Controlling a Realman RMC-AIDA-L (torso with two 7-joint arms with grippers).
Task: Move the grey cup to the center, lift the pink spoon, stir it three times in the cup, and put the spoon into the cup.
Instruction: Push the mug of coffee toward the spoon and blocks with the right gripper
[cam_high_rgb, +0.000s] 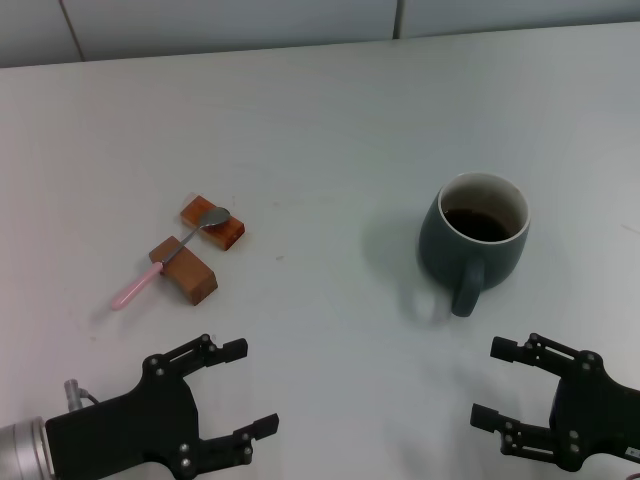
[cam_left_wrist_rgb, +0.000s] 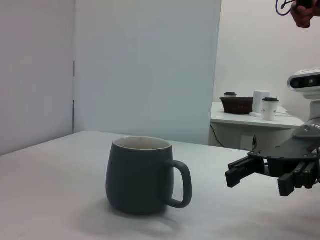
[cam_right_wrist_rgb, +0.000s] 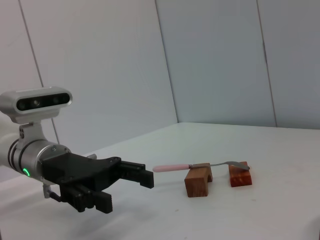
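Observation:
The grey cup (cam_high_rgb: 477, 237) stands upright at the right of the table, handle toward me, with dark liquid inside; it also shows in the left wrist view (cam_left_wrist_rgb: 142, 175). The pink spoon (cam_high_rgb: 165, 259) lies across two brown wooden blocks at the left, its bowl on the far block and its pink handle toward me; it also shows in the right wrist view (cam_right_wrist_rgb: 197, 165). My left gripper (cam_high_rgb: 238, 388) is open and empty near the front edge, below the spoon. My right gripper (cam_high_rgb: 488, 384) is open and empty near the front edge, below the cup.
Two wooden blocks (cam_high_rgb: 185, 268) (cam_high_rgb: 214, 223) hold the spoon up off the white table (cam_high_rgb: 320, 130). A wall runs behind the table's far edge. In the left wrist view another table with paper cups (cam_left_wrist_rgb: 270, 107) stands far behind.

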